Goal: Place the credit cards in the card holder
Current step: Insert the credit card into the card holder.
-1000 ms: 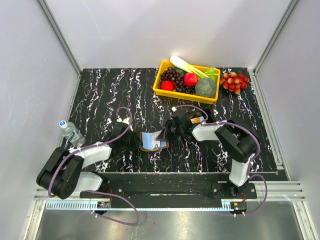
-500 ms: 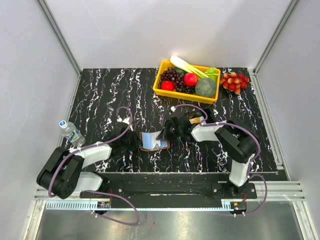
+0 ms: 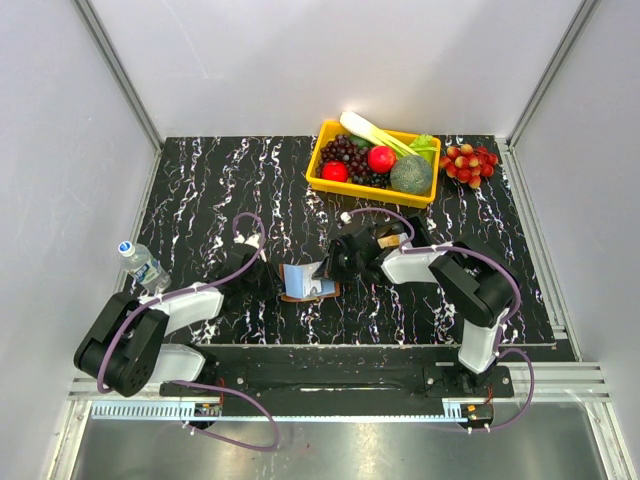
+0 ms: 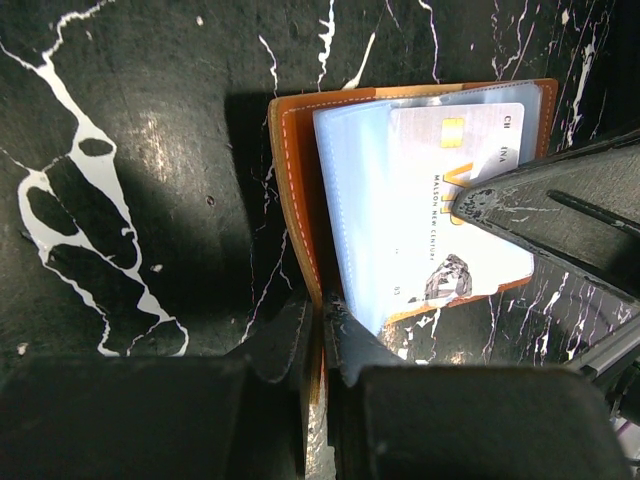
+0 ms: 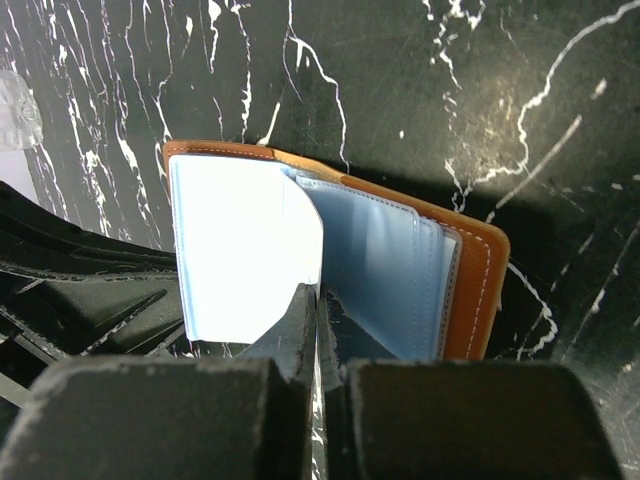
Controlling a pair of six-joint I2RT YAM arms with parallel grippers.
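**A:** Card holder (image 3: 308, 283) lies open, lower centre of the top view, on the black marble table (image 3: 200, 190). Left gripper (image 4: 320, 335) is clamped tight on its brown cover. Right gripper (image 5: 318, 310) is pinching a clear sleeve (image 5: 250, 250), far as I can tell.

**B:** If they tug apart, that sleeve could tear or slip and the holder flops shut. The credit card (image 4: 440, 190) inside reads "VIP", then maybe "NEW CENTURY".

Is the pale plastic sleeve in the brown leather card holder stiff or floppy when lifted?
Likely floppy: the pale plastic sleeve curls where the jaws of the right gripper pinch it. Probably slippery too, given its glossy glare. The brown leather card holder may slide; the left gripper clamps its cover.
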